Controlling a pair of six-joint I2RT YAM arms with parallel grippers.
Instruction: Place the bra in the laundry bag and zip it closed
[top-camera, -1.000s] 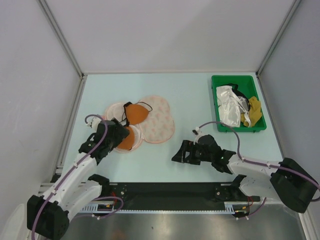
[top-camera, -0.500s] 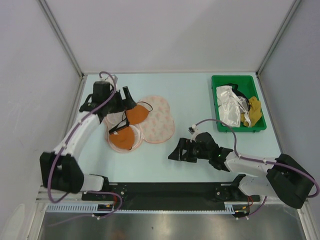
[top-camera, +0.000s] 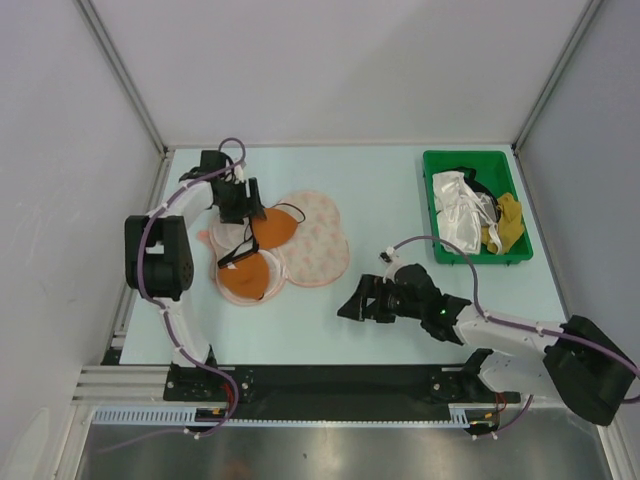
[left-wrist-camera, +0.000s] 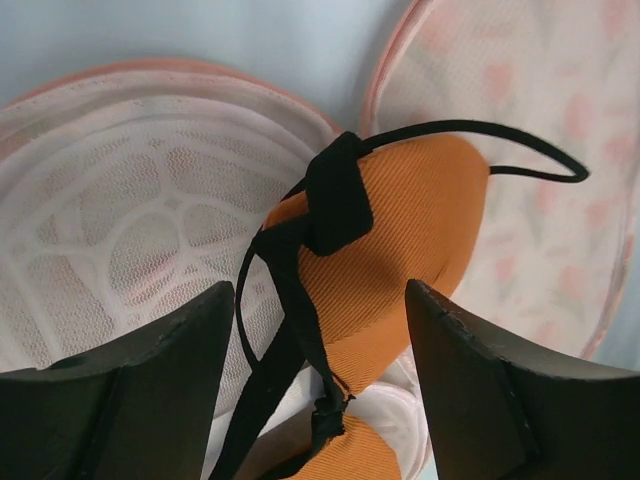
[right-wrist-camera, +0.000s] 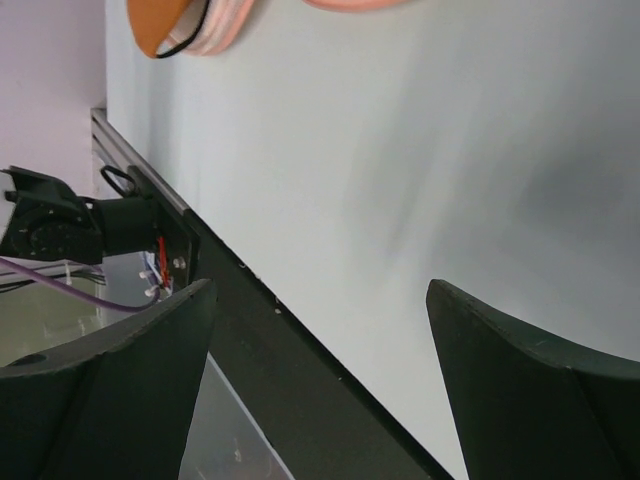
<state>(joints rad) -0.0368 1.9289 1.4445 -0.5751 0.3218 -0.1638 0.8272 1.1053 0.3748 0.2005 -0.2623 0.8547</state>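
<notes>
Top external view shows the orange bra (top-camera: 262, 252) lying on the opened laundry bag (top-camera: 318, 245) at the left of the table (top-camera: 400, 210), the left gripper (top-camera: 248, 206) poised over its far cup with fingers apart, and the right gripper (top-camera: 350, 303), fingers likewise spread and empty, over bare tabletop near the middle.

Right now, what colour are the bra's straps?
The bra has black straps; left wrist view shows best.

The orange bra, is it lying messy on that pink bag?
Yes. The bra lies crooked across the open laundry bag, not tucked in neatly. Its black strap loops out over the speckled half.
</notes>
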